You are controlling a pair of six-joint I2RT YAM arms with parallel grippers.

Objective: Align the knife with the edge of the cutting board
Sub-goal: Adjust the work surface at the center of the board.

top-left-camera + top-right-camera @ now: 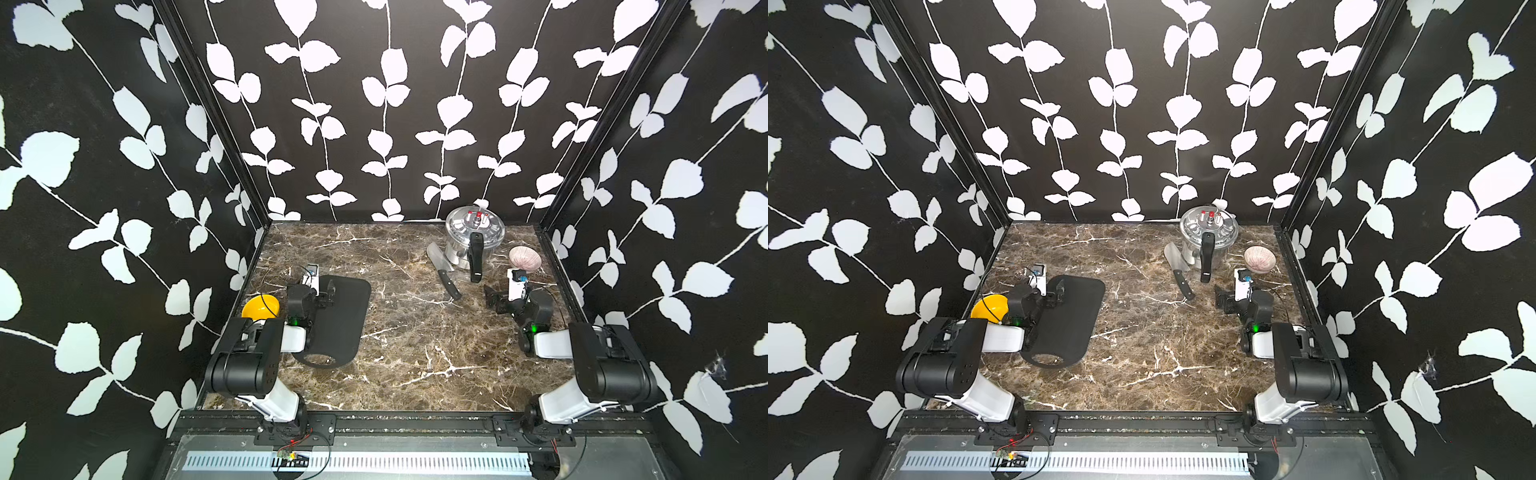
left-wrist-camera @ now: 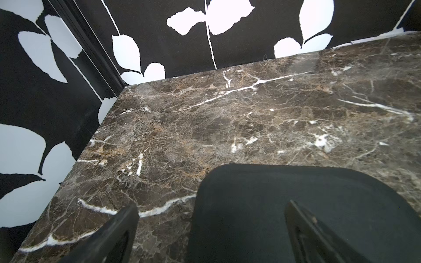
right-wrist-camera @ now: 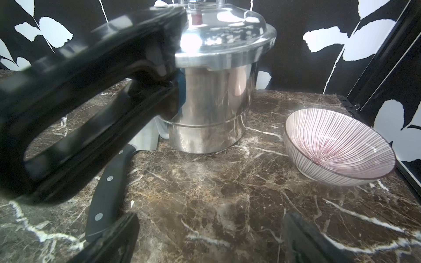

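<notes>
The knife (image 1: 442, 268), a cleaver with a silver blade and a black riveted handle, lies on the marble at the back right, its blade beside the steel pot. In the right wrist view the knife handle (image 3: 107, 193) runs up to one fingertip. My right gripper (image 1: 492, 299) (image 3: 211, 218) stands open over bare marble just right of the handle's end, holding nothing. The black cutting board (image 1: 340, 316) (image 2: 296, 205) lies flat at the left. My left gripper (image 1: 328, 295) (image 2: 211, 207) hangs open over its far left edge, one finger above the board and one above marble.
A lidded steel pot (image 1: 473, 237) stands at the back right, and its long black handle (image 3: 79, 102) reaches out over the knife. A striped bowl (image 1: 524, 257) (image 3: 337, 148) leans near the right wall. A yellow bowl (image 1: 259, 307) sits left of the left arm.
</notes>
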